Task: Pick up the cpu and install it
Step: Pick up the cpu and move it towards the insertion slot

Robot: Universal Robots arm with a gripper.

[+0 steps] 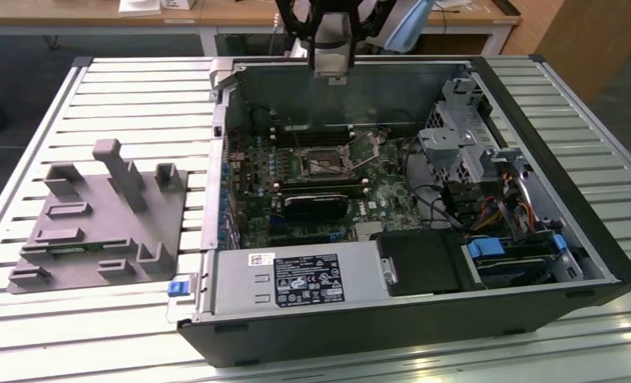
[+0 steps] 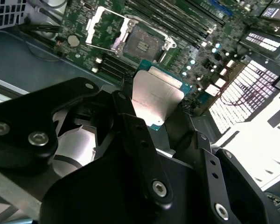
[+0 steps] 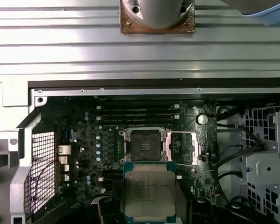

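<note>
Cpu: small flat silver-grey square cpu [image 3: 150, 191], held in the air  
Gripper: black two-finger gripper [image 2: 155, 109], clamped on cpu, over far side of black computer case [image 1: 400, 335]  
Socket: square metal-framed socket [image 3: 143, 144], uncovered

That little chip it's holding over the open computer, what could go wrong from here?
1. The end effector grips the cpu by its edges alone, above the board. A slip could drop it onto the parts there.
2. The socket lies open and is barely larger than the cpu. If the cpu came down off-centre or tilted, it might damage the socket.
</note>
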